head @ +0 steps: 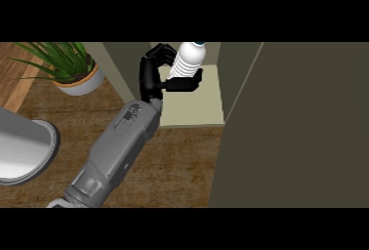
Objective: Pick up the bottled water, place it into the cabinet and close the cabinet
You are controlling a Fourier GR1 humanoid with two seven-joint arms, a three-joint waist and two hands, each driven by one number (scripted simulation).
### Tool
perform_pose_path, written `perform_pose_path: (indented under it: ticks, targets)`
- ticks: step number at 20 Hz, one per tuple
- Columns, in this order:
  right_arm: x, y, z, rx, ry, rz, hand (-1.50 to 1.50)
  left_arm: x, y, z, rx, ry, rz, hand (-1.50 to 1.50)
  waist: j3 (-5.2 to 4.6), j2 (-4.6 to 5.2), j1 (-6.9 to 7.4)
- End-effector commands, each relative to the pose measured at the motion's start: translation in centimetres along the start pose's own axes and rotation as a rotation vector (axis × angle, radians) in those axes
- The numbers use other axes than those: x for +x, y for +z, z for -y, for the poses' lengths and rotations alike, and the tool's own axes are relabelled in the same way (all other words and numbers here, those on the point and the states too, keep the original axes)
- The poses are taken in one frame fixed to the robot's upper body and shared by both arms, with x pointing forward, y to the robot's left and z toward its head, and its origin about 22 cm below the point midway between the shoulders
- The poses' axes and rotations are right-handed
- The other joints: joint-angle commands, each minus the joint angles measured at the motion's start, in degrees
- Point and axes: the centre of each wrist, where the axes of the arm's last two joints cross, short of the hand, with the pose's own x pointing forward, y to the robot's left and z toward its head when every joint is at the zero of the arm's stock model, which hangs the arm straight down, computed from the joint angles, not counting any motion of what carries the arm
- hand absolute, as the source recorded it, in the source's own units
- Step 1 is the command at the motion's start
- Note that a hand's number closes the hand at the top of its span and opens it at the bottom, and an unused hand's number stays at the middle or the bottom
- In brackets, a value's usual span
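My forearm crosses the wooden worktop (180,161) from frame bottom to top centre. My hand (167,73) is curled round the bottled water (189,61), w/ it inside the open cabinet (191,110). Left: let go, close door.

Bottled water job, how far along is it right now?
Done: the bottled water is off the counter, carried upright inside the open cabinet. In hand: the hand is curled round it, above the shelf. Left: letting go, pulling the arm out and closing the cabinet door, which stands open.
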Motion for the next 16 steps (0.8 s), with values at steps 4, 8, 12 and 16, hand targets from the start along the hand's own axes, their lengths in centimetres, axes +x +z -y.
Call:
perform_pose_path:
  ticks: [4,8,12,16]
  targets:
    - [2.3,0.8,0.4,-0.002,-0.009,0.046,-1.5,-2.6,-0.8,-0.3,0.056,-0.196,-0.031,1.5,-0.01,0.27,-0.64]
    - [2.0,0.7,0.1,0.004,-0.01,0.044,-1.5,-4.0,-0.4,-0.8,0.089,-0.218,-0.053,1.5,-0.06,0.5,-1.2]
    - [1.8,1.3,0.5,0.013,-0.017,0.047,-1.5,-3.1,-1.5,-0.4,0.09,-0.209,-0.068,1.5,0.0,0.46,-1.25]
    - [2.2,1.0,0.3,0.037,-0.009,0.043,-1.5,-4.6,-1.0,-1.3,0.104,-0.223,-0.075,1.5,-0.08,0.75,-1.62]
